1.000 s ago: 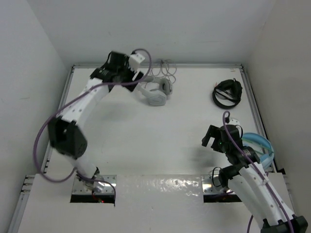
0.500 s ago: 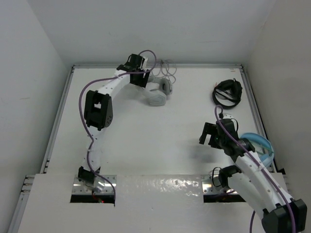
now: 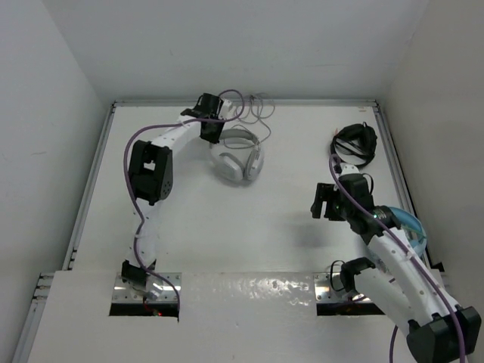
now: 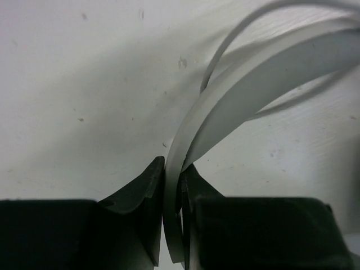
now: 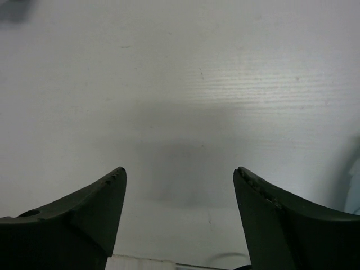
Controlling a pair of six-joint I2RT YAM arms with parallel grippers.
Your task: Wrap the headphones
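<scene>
Two arms work over one white surface (image 3: 249,234). The left arm (image 3: 170,136) reaches to the far edge, where the headphones (image 3: 238,157) lie left of centre; the right arm (image 3: 397,268) hangs over the middle right of the surface, probably out of the way until the cable (image 3: 255,112) needs a second hold. The black set (image 3: 353,144) and blue set (image 3: 414,227) sit apart on the right. The left tool (image 4: 173,169) is clenched on the headband (image 4: 253,73), likely to steady or lift the headphones for wrapping. The right tool (image 5: 180,174) is spread wide, grasping nothing. The thin cable trails loose by the far edge, not yet wound
</scene>
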